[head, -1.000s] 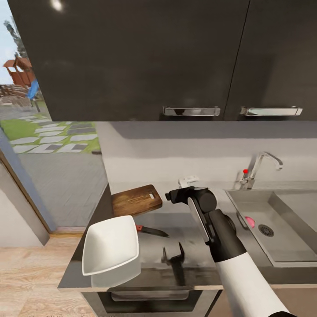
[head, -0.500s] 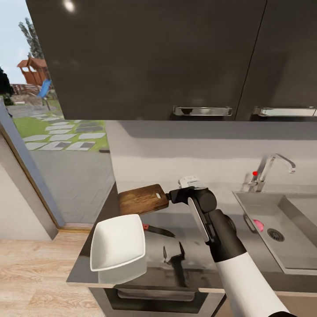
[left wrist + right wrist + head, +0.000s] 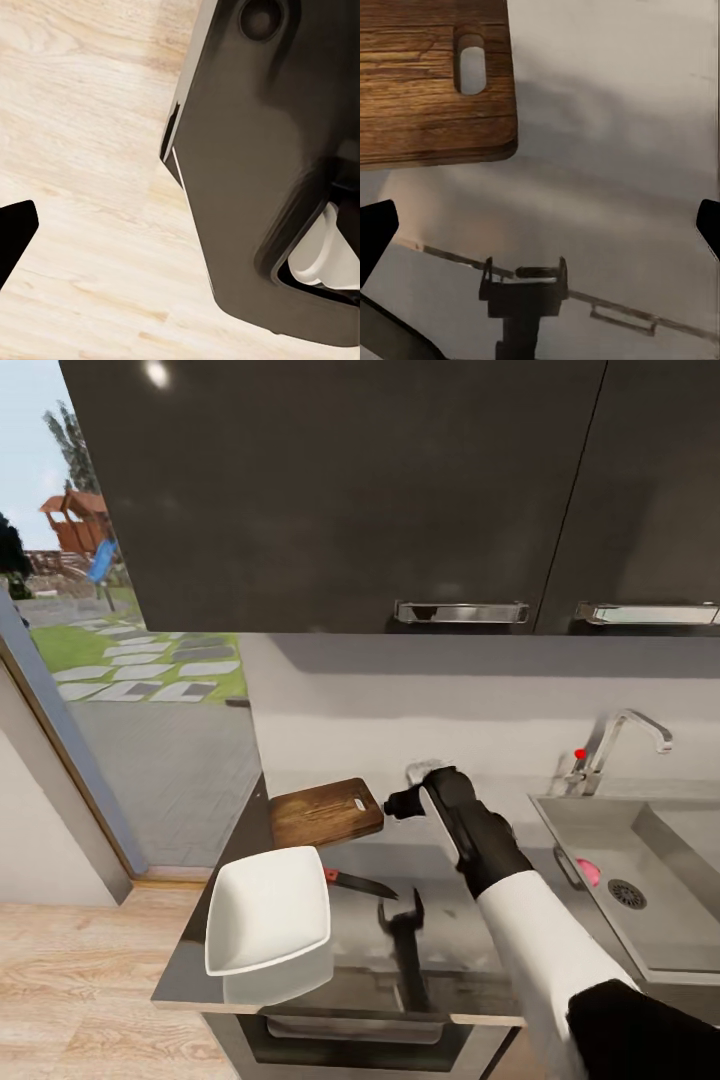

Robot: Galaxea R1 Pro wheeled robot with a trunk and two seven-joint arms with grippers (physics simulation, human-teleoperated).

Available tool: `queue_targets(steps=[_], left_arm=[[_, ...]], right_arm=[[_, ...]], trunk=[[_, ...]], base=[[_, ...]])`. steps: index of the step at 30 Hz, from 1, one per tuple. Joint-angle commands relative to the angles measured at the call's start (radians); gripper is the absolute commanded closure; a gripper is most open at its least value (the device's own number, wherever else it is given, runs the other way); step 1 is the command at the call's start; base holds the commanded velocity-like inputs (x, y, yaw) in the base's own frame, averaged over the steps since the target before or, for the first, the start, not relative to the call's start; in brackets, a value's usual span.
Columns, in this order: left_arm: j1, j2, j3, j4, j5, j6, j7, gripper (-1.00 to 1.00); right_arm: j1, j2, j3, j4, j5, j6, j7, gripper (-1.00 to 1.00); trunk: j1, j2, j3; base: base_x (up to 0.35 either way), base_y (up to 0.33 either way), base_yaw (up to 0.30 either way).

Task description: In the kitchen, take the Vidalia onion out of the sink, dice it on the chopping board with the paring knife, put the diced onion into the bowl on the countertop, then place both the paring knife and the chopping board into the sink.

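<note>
The brown chopping board (image 3: 325, 812) lies at the back left of the grey countertop (image 3: 345, 945), its slot handle (image 3: 472, 69) toward my right gripper (image 3: 398, 803). That gripper hovers just right of the board's slot end, over bare metal, open and holding nothing (image 3: 540, 225). The paring knife (image 3: 358, 882) lies between the board and the white bowl (image 3: 268, 910) at the front left corner. A pink object (image 3: 588, 873) rests in the sink (image 3: 650, 915) beside the drain. My left gripper (image 3: 180, 232) hangs over the wood floor with one fingertip (image 3: 15, 229) wide at the edge.
Dark wall cabinets (image 3: 400, 490) hang low over the counter. The chrome tap (image 3: 625, 740) with its red knob stands behind the sink. The gripper's reflection (image 3: 402, 925) shows on the countertop. A doorway to the garden opens at the left.
The view turned left a second ago. Since then my right wrist has rolled and the forearm has stretched forward, the gripper staying beside the board's slot end.
</note>
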Motion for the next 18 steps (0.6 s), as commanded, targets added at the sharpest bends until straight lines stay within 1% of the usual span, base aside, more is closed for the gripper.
queue_targets(steps=[1,3,8,9,11,14,17,18], left_arm=[[-0.001,0.0,0.008,0.0,-0.009,0.003,0.002,-1.0],[-0.001,0.0,0.008,0.0,-0.009,0.003,0.002,-1.0],[-0.001,-0.003,0.008,0.0,-0.009,0.003,0.001,-1.0],[-0.001,-0.005,0.008,0.0,-0.009,0.003,0.002,-1.0],[-0.001,-0.01,0.008,0.0,-0.009,0.003,0.002,-1.0],[-0.001,-0.012,0.008,0.0,-0.009,0.003,0.002,-1.0],[-0.001,-0.014,0.008,0.0,-0.009,0.003,0.002,-1.0],[-0.001,-0.015,0.008,0.0,-0.009,0.003,0.002,-1.0]], right_arm=[[-0.025,0.0,0.001,0.033,-0.002,0.004,-0.002,-1.0],[-0.056,0.0,0.0,0.065,-0.002,0.004,-0.002,-1.0],[-0.199,0.0,-0.008,0.188,-0.002,0.005,-0.003,-1.0],[-0.213,0.0,-0.009,0.196,-0.002,0.005,-0.003,-1.0],[-0.261,0.0,-0.011,0.217,-0.002,0.007,-0.003,-1.0],[-0.286,0.0,-0.012,0.225,-0.003,0.009,-0.003,-1.0],[-0.295,0.0,-0.015,0.235,-0.005,0.009,-0.003,-1.0],[-0.297,0.0,-0.016,0.241,-0.012,0.008,-0.002,-1.0]], trunk=[[0.001,-0.002,-0.002],[0.001,-0.002,-0.002],[0.001,-0.002,-0.002],[0.001,-0.002,-0.002],[0.001,-0.002,-0.002],[0.001,-0.002,-0.002],[0.001,-0.002,-0.002],[0.001,-0.002,-0.002]], base=[[0.0,0.0,0.0],[0.0,0.0,0.0],[0.0,0.0,0.0],[0.0,0.0,0.0],[0.0,0.0,0.0],[0.0,0.0,0.0],[0.0,0.0,0.0],[0.0,0.0,0.0]])
